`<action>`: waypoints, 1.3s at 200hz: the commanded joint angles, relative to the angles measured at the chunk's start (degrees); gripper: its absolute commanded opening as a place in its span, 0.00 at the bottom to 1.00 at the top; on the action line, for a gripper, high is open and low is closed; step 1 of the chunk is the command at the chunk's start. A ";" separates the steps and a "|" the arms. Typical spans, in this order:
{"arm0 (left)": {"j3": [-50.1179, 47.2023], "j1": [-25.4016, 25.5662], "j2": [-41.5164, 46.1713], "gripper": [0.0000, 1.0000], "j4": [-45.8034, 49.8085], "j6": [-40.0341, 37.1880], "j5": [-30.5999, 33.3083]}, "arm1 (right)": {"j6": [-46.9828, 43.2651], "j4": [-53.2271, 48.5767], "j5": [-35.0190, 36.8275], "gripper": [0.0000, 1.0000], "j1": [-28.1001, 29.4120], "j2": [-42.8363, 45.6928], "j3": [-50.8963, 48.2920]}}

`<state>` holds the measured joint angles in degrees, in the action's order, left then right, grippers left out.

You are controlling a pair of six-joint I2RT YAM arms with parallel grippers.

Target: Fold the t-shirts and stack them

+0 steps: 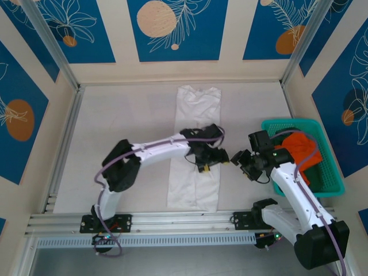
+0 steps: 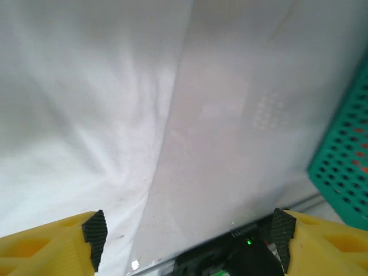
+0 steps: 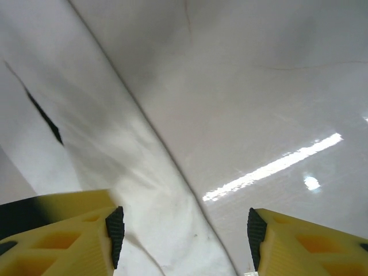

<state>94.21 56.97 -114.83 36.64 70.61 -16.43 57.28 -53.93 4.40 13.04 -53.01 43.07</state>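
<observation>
White trousers are a long strip on the table (image 1: 115, 115) — seemingly half folded; orange shirt (image 1: 299, 146) sits in the basket (image 1: 330, 178). Left claw (image 1: 210, 160) and right claw (image 1: 241, 162) hang released.

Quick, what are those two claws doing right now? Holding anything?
Left gripper: open, holding nothing, above the edge of the white trousers.
Right gripper: open, holding nothing, above the same trousers' edge.

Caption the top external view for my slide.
Left gripper and right gripper, both open, at the right edge of the long-folded white trousers; orange t-shirt in the teal basket.
</observation>
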 commanded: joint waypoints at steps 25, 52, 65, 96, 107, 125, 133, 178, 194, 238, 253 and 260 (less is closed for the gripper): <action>-5.55 -12.27 11.79 0.74 17.53 -24.21 -1.93 | -1.38 5.64 -10.22 0.57 4.45 -9.43 -0.12; -20.73 -16.20 18.06 0.67 18.22 -31.92 -9.60 | -0.47 -1.33 -12.85 0.58 11.86 -15.14 1.42; -27.44 -16.58 20.62 0.65 17.60 -34.55 -11.82 | 1.44 -2.31 -15.32 0.58 17.02 -17.23 0.65; -38.49 -16.63 23.38 0.63 15.02 -37.34 -15.35 | 8.96 3.72 -16.97 0.56 26.72 -16.96 -5.48; -40.59 -16.62 23.92 0.63 13.70 -37.88 -16.75 | 11.41 5.55 -16.45 0.53 28.14 -16.18 -7.99; -42.92 -16.59 23.57 0.63 12.24 -39.41 -18.09 | 13.91 6.83 -14.69 0.49 29.10 -14.12 -11.32; -43.89 -16.62 22.89 0.63 11.07 -39.32 -19.66 | 14.73 7.46 -14.76 0.48 29.07 -13.35 -13.00; -45.46 -14.98 21.42 0.63 5.17 -37.62 -23.11 | 12.52 13.02 -16.89 0.43 29.97 -13.26 -16.32; -44.62 -14.75 19.94 0.62 6.94 -39.18 -21.34 | 11.66 13.88 -17.16 0.43 30.03 -13.35 -15.98; -45.74 -13.70 18.09 0.61 5.04 -39.74 -22.80 | 10.52 15.59 -17.15 0.42 30.16 -11.65 -16.06; -45.22 -12.37 16.91 0.61 4.51 -39.71 -23.04 | 10.86 17.10 -17.83 0.41 30.37 -13.09 -16.53; -44.77 -11.92 16.28 0.60 4.50 -39.89 -23.04 | 10.77 17.53 -17.99 0.40 30.39 -14.13 -16.48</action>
<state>48.97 42.92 -96.53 42.22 32.12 -37.39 68.55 -38.22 -11.49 42.96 -65.49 27.09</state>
